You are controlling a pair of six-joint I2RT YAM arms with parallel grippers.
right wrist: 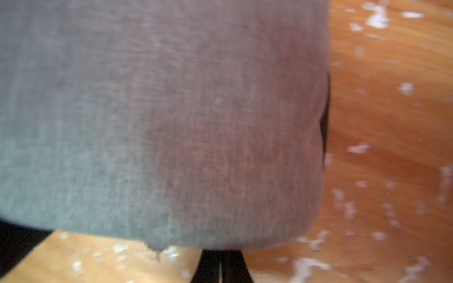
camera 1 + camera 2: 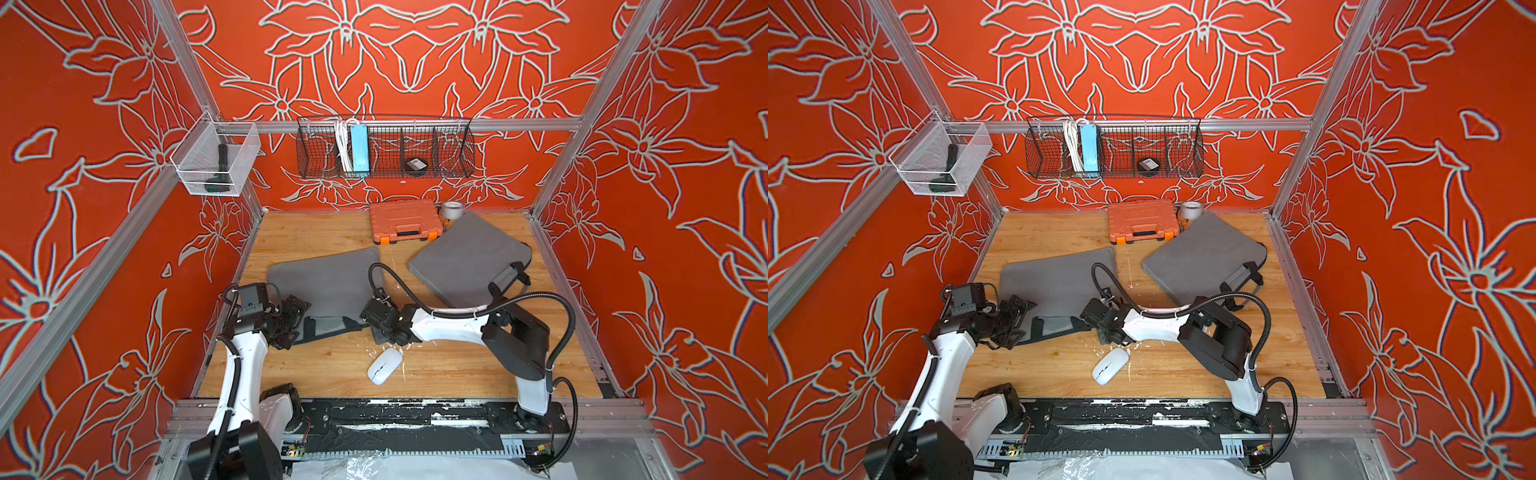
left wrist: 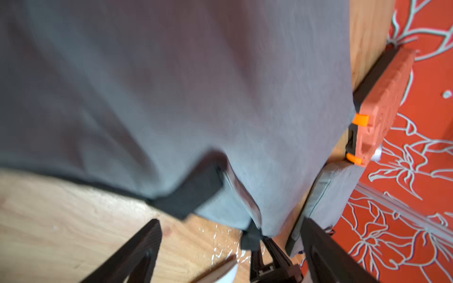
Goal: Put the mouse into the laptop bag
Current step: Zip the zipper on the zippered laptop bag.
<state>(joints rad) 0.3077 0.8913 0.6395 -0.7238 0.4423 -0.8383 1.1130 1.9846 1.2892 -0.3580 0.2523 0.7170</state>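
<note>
Your mouse (image 2: 384, 365) lies unbagged on the counter (image 2: 457, 365), 6 o'clock from the closed right claw (image 2: 372, 327) at a corner of the laptop bag (image 2: 328, 278); your left claw (image 2: 300, 322) gapes wide.

White mouse (image 2: 385, 365) near grey laptop bag (image 2: 328, 278)

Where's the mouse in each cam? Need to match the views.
Both top views: the mouse lies on the table, front centre, just in front of the right arm's wrist.
Left wrist: only a white sliver on the wood, cut by the frame edge; likely it.
Right wrist: not in it.
Shared landmark: the grey laptop bag, in all four.
</note>
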